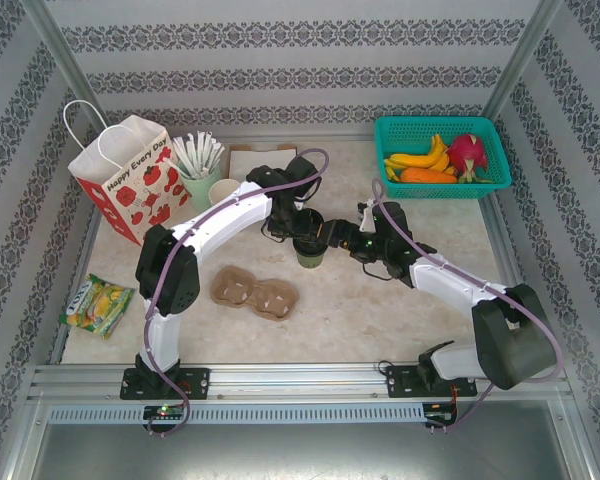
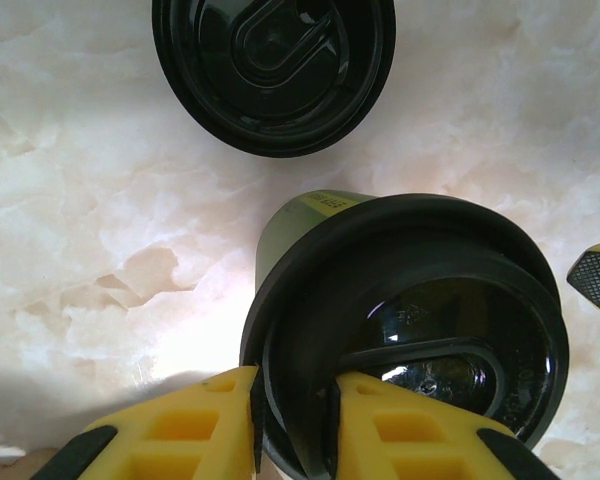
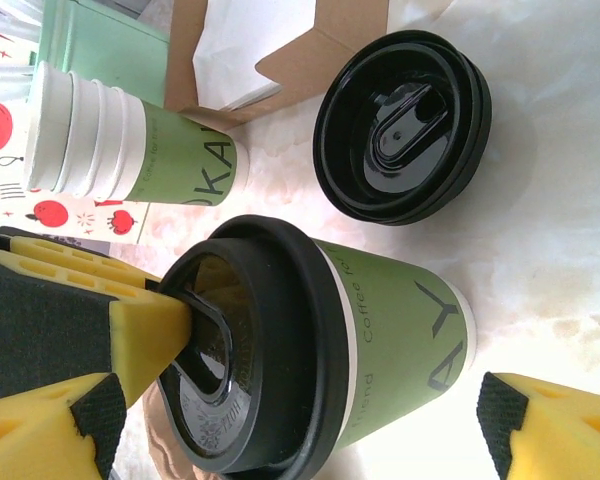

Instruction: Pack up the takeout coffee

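The takeout coffee (image 1: 310, 252) stands upright mid-table, an olive-green cup (image 3: 400, 340) with a black lid (image 3: 280, 350) on top. In the left wrist view the lid (image 2: 430, 290) sits just under the camera. My left gripper (image 2: 295, 385) is open a little, one yellow finger (image 2: 200, 420) outside the lid's raised rim and the other on the lid's top. From above, that left gripper (image 1: 302, 228) hangs right over the cup. My right gripper (image 1: 345, 240) is beside the cup on its right. Its jaws (image 3: 300, 415) are wide open, turned on edge, with the cup just ahead of them and untouched.
A stack of loose black lids (image 3: 400, 125) lies behind the cup, next to spare olive cups (image 3: 130, 150). A brown cup carrier (image 1: 255, 292) lies in front. The apple-print paper bag (image 1: 125, 180) and the straw cup (image 1: 195, 180) stand back left, a teal fruit basket (image 1: 440, 155) back right.
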Robot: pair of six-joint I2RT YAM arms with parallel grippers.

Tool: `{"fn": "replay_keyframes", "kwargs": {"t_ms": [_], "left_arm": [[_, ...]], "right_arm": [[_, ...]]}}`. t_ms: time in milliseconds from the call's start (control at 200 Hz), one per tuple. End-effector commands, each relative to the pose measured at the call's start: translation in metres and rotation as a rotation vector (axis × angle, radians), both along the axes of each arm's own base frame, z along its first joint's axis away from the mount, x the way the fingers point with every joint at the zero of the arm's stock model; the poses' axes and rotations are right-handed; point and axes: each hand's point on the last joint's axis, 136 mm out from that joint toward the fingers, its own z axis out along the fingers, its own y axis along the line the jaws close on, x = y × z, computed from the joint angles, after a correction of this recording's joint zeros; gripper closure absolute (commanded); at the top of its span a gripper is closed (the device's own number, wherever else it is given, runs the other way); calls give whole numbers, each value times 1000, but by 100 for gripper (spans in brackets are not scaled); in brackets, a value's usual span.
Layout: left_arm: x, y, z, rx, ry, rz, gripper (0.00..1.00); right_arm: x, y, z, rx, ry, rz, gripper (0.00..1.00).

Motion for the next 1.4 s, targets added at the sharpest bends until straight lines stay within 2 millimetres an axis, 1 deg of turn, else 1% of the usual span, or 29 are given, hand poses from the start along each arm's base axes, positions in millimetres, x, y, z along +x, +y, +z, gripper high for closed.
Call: {"fn": "replay_keyframes", "kwargs": {"t_ms": [0, 85, 105, 170, 230, 280, 320, 350, 390, 400, 415, 480, 565, 719, 899, 979, 1159, 1294, 1399], "left_arm": [[1, 0, 34, -35, -80, 19, 73], [3, 4, 39, -46, -103, 34, 72], [4, 4, 41, -51, -108, 36, 70], [5, 6, 46, -58, -127, 49, 68], [6, 14, 47, -40, -145, 71, 64], [9, 26, 45, -3, -168, 111, 49], [10, 37, 44, 29, -181, 149, 34], [11, 46, 43, 53, -192, 181, 22], [11, 58, 40, 82, -205, 225, 9], [11, 61, 39, 86, -207, 234, 3], [12, 64, 39, 90, -213, 247, 0], [11, 76, 33, 95, -210, 295, 0], [8, 86, 22, 98, -187, 343, 0], [4, 97, 5, 120, -161, 399, 0], [1, 91, -12, 83, -105, 397, 0], [-1, 88, -18, 77, -83, 389, 0], [-2, 85, -25, 72, -63, 385, 0], [-4, 85, -30, 73, -49, 382, 0], [-5, 82, -34, 63, -33, 378, 0]], "right_arm": [[4, 5, 9, 8, -14, 20, 5], [5, 4, 9, 5, -12, 17, 3], [5, 4, 9, 4, -10, 16, 3], [4, 3, 8, -1, -9, 16, 2], [4, 4, 8, -9, -11, 17, 2], [4, 3, 7, -29, -10, 14, 2], [3, 3, 7, -55, -11, 11, 2], [3, 3, 6, -73, -12, 12, 2], [2, 3, 5, -112, -17, 16, 2], [2, 4, 6, -121, -20, 20, 2], [1, 4, 5, -137, -21, 25, 2], [-2, 11, 5, -201, -33, 64, 2], [-4, 20, 4, -272, -37, 101, 2], [-2, 26, -1, -394, -40, 123, 2], [-2, 32, -8, -461, -11, 159, 2], [-2, 35, -8, -476, -13, 170, 2], [-4, 38, -14, -498, 4, 193, 2], [-4, 43, -14, -497, 6, 208, 2], [-4, 43, -16, -502, 9, 203, 2]]}}
